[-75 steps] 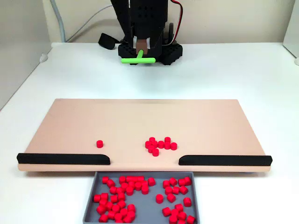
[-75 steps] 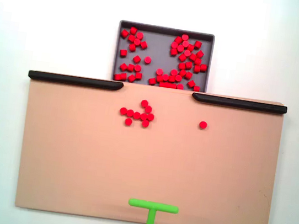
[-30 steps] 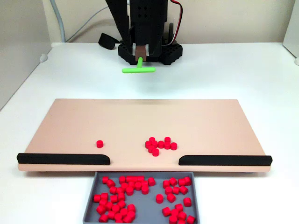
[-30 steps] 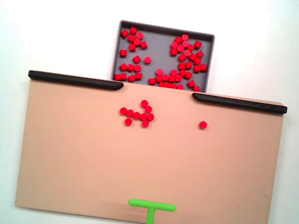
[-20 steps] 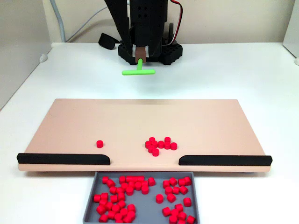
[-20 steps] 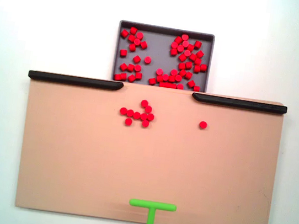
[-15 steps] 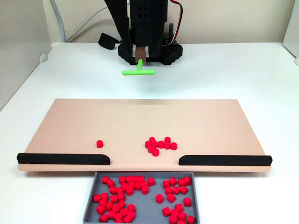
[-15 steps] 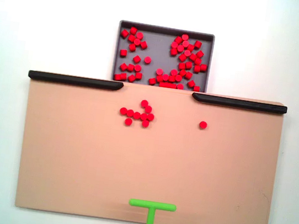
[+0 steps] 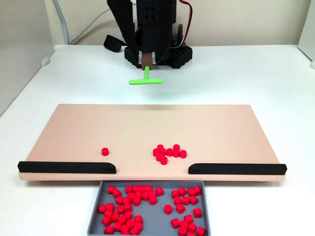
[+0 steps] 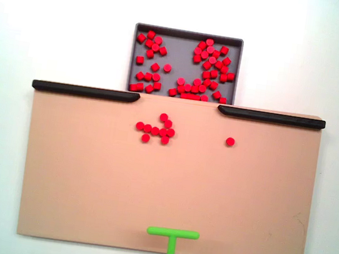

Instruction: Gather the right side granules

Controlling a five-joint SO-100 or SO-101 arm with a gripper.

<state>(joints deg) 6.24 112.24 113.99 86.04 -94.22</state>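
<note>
Red granules lie on the tan board (image 9: 221, 128): a cluster of several (image 9: 169, 152) near the gap between the black rails, and a single one (image 9: 105, 151) to its left. Seen from above, the cluster (image 10: 155, 129) is left of centre and the single granule (image 10: 230, 142) is to the right. My gripper (image 9: 146, 61) hangs beyond the board's far edge, shut on the stem of a green T-shaped tool (image 9: 145, 81). From above, the tool's crossbar (image 10: 173, 233) is over the board's far edge, far from the granules.
A grey tray (image 9: 94, 216) holding many red granules sits below the gap; from above, the tray (image 10: 188, 36) is at the top. Two black rails (image 9: 66, 167) (image 9: 236, 169) line the board's edge. White table surrounds the board. The arm's black base (image 9: 179, 55) stands behind.
The green tool has come down and forward toward the board's far edge. The granules have not moved.
</note>
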